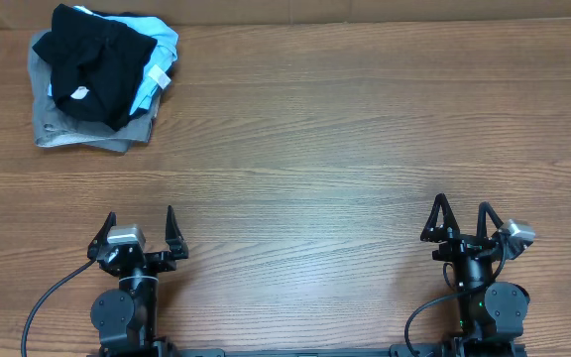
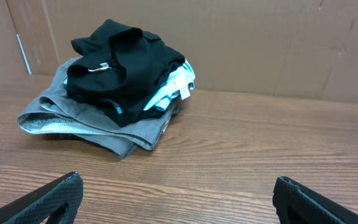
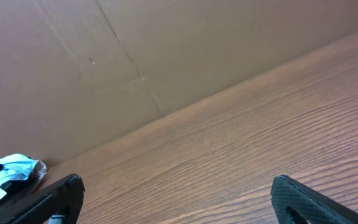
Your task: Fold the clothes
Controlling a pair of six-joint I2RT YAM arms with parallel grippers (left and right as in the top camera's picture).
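**A:** What do you have in front of you?

**B:** You have the wooden worktop [image 1: 345, 149], with one heap of clothes in its far left corner, well apart from both of your arms. At the bottom is the grey garment [image 1: 62, 129]. The black shirt [image 1: 97, 64] is bunched on top of it, and a light blue garment [image 1: 164, 45] shows at the shirt's right edge.

**A:** Which way does the shirt lie?

**B:** Its long axis runs from the far edge toward you, leaning slightly to your right. It is too crumpled to tell collar from hem. A small white patch [image 1: 79, 94] sits toward its near end.

**A:** And your fingers?

**B:** Your left fingers [image 1: 171, 226] are spread wide apart and hold nothing, at the near edge, in line with the heap. Your right fingers [image 1: 435, 220] are also apart and hold nothing, near the right end.
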